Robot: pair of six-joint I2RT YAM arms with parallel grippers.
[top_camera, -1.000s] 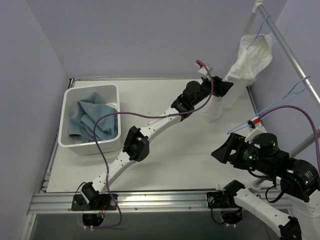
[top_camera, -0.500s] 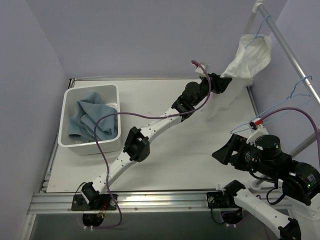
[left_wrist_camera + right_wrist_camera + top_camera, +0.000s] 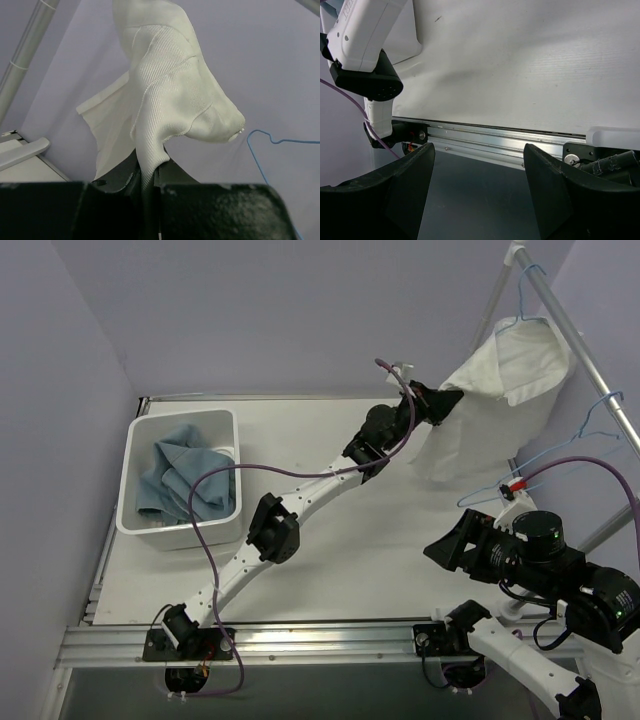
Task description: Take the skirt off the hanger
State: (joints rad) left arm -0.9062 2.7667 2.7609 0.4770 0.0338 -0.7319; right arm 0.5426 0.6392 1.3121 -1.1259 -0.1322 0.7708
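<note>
A white skirt (image 3: 510, 370) hangs on a blue wire hanger (image 3: 527, 302) from the rack at the back right. Its lower left part is stretched out toward my left gripper (image 3: 446, 402), which is shut on a fold of the fabric. In the left wrist view the ribbed white skirt (image 3: 170, 85) rises out of the closed left gripper (image 3: 147, 175). My right gripper (image 3: 446, 545) hovers near the table's front right, away from the skirt. In the right wrist view the right gripper (image 3: 477, 170) stands open with nothing between its fingers.
A metal rack pole (image 3: 590, 355) runs along the right side with one more blue hanger. A white bin (image 3: 133, 475) holding a blue cloth (image 3: 175, 480) stands at the left. The aluminium rail (image 3: 510, 137) edges the table front.
My left gripper has risen a little and shut on the skirt, so the fabric now spreads out taut from the hanger. The right arm has barely moved.
</note>
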